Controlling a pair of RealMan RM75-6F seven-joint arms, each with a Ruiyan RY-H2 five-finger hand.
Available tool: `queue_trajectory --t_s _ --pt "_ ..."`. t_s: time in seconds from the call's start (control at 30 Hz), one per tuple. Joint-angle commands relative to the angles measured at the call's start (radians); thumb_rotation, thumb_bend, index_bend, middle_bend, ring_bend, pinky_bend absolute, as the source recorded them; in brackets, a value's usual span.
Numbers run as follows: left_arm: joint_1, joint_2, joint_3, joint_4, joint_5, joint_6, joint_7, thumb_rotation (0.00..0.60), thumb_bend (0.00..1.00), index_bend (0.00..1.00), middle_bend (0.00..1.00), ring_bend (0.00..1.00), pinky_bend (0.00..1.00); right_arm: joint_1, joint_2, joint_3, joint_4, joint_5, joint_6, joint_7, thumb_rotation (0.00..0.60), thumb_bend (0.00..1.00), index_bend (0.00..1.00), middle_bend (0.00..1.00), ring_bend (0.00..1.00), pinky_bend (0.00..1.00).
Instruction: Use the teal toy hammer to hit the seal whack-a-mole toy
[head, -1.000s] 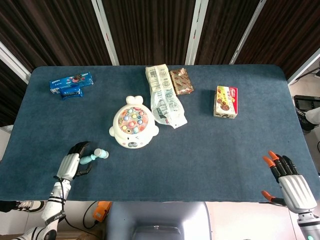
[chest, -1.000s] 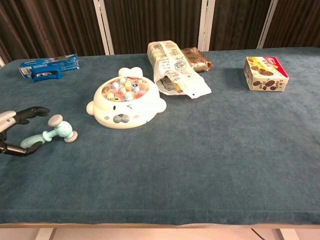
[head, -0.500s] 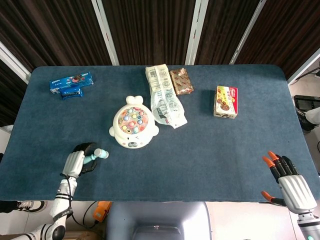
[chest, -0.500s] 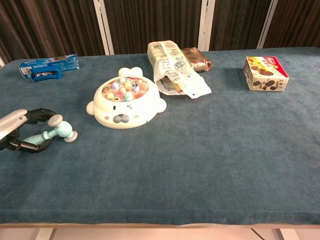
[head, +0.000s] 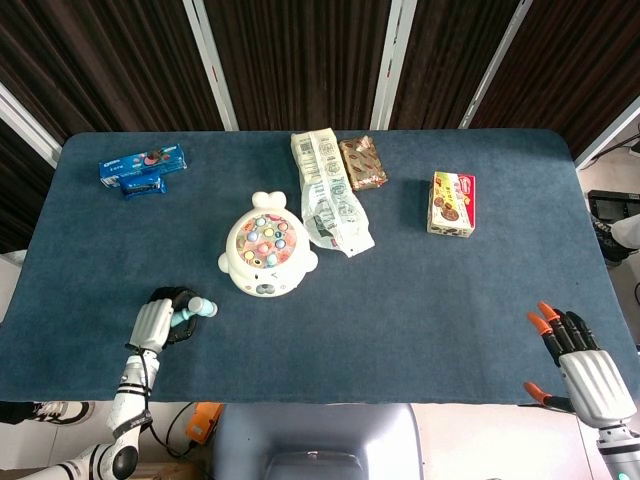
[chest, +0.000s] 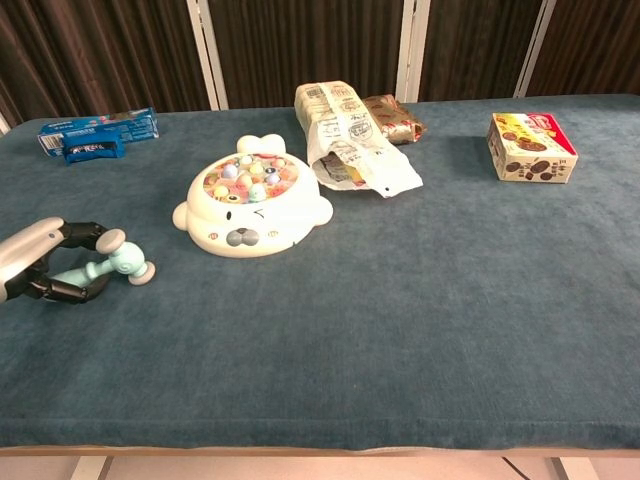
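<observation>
Teal plastic, the small toy hammer (chest: 108, 264) lies on the blue felt table (head: 420, 300) at the near left, its round head pointing right toward the white seal-shaped whack-a-mole toy (head: 266, 257), which sits a little farther and to the right, apart from it. The left hand (chest: 45, 263) has its dark fingers (chest: 82, 237) curled around the handle, with the head poking out beyond them; the hammer looks to rest on the cloth, not yet lifted. It should be light and stiff, a hollow moulded thing, smooth enough to twist in a loose hold, so a grasp low on the handle, away from the head, seems best for a swing. The seal toy's coloured pegs (chest: 250, 177) look made to take taps.

At the near right edge the right hand (head: 580, 357) hovers with orange-tipped fingers (head: 546, 316) spread, holding nothing.

Farther off lie a blue biscuit packet (head: 142, 166) at the far left, a pale printed wrapper bag (head: 328, 190) with a brown snack packet (head: 362, 162) beside it, and a red and yellow cookie box (head: 451, 203) to the right. Their print is too small to read.
</observation>
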Motion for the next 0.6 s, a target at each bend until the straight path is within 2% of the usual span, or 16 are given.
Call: queue_trajectory --t_s 0.03,0.6 --pt "0.001 0.001 0.001 -0.002 -0.002 0.002 0.004 0.6 0.45 0.39 0.29 0.21 0.15 0.0 0.0 0.0 0.0 -0.001 0.0 -0.001 0.6 0.3 0.0 0.0 0.0 0.0" --pt "-0.001 -0.004 0.007 0.001 0.002 0.013 0.011 0.6 0.48 0.48 0.34 0.23 0.15 -0.001 0.0 0.0 0.0 -0.001 0.003 0.0 0.6 0.3 0.0 0.0 0.0 0.0"
